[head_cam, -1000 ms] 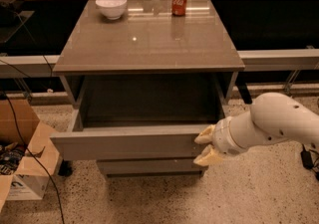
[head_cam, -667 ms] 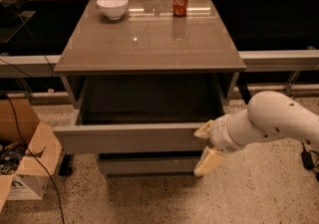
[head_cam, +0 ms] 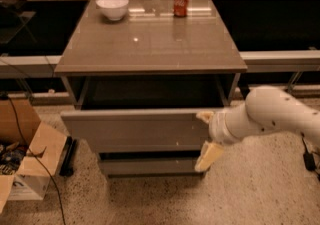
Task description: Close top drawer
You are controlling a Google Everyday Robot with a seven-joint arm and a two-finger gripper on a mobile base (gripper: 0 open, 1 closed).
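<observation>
Top drawer [head_cam: 135, 129] pulled out from the cabinet [head_cam: 150, 44], dark inside. Gripper [head_cam: 207, 136] at the drawer front's right end, fingers spread apart, clasping nothing. White bowl [head_cam: 112, 6] and red soda can [head_cam: 181, 0] at the cabinet top's back edge.

Cream pincer [head_cam: 206, 136] at grey top drawer [head_cam: 135, 130]
</observation>
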